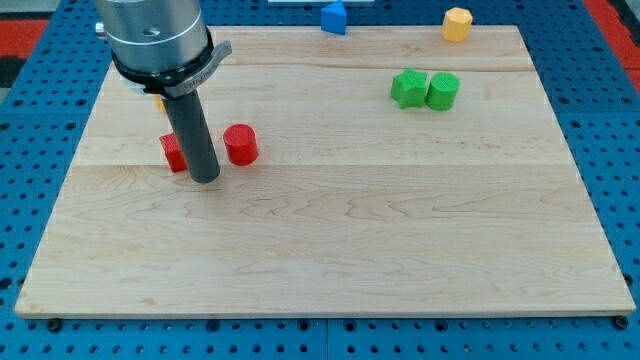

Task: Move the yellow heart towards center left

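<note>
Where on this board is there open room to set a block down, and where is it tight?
Free: the whole lower half below my tip, and the middle between the red cylinder and the green blocks. Tight: the upper left, where the rod stands between the red cylinder and another red block, and the top edge by the blue block and yellow block.

No text, label, brand, number or sign can be read anywhere (blocks and board bare).

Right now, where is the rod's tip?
My tip sits at the board's centre left, between the two red blocks.
</note>
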### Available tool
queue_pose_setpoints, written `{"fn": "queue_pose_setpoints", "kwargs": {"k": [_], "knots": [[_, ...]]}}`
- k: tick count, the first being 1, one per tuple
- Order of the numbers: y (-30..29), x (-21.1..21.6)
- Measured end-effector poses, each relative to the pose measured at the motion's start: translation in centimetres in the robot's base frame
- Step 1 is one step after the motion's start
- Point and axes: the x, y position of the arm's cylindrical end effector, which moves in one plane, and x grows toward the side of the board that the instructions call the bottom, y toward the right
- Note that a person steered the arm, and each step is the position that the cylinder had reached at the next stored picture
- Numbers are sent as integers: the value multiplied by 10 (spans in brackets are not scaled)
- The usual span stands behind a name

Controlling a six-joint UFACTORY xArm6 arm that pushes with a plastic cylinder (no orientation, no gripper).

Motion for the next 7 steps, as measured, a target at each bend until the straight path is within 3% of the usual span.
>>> {"fn": "queue_pose_setpoints", "kwargs": {"k": [1, 2, 4, 5, 7], "knots": [[-67, 41], [-119, 49], [-159, -3], [-166, -53], [-171, -108]]}}
